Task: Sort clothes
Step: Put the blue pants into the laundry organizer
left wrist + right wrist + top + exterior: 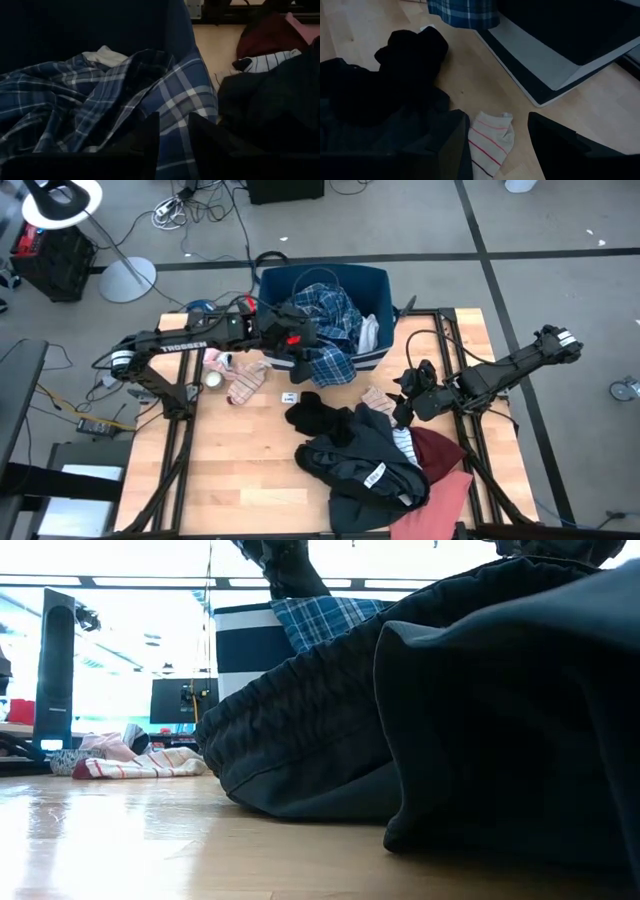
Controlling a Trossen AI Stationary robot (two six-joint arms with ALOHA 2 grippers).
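Note:
A blue plaid garment (330, 320) lies heaped in the navy bin (378, 276) at the table's far edge, and one end of it hangs over the bin's near wall (335, 368). My left gripper (298, 348) is at that near wall, part open at the plaid garment (100, 110). My right gripper (403, 406) is open and hovers over a red-striped sock (492, 137) that lies flat on the table near the bin's right corner. A black garment (318, 415) and a dark grey garment (360, 465) lie in the middle of the table. My left gripper has a fold of the plaid garment (174, 142) between its two fingers, which reach toward the bin from the table's left. The cloth beyond the fingers rests in the bin and over its near wall, slack. How many layers lie between the fingers does not show.
A maroon garment (440, 448) and a salmon pink one (452, 495) lie at the near right, beside a white striped piece (403, 445). Pink and striped socks (245, 380) lie at the left, also seen in the low view (140, 762). A small white tag (290, 397) lies mid-table.

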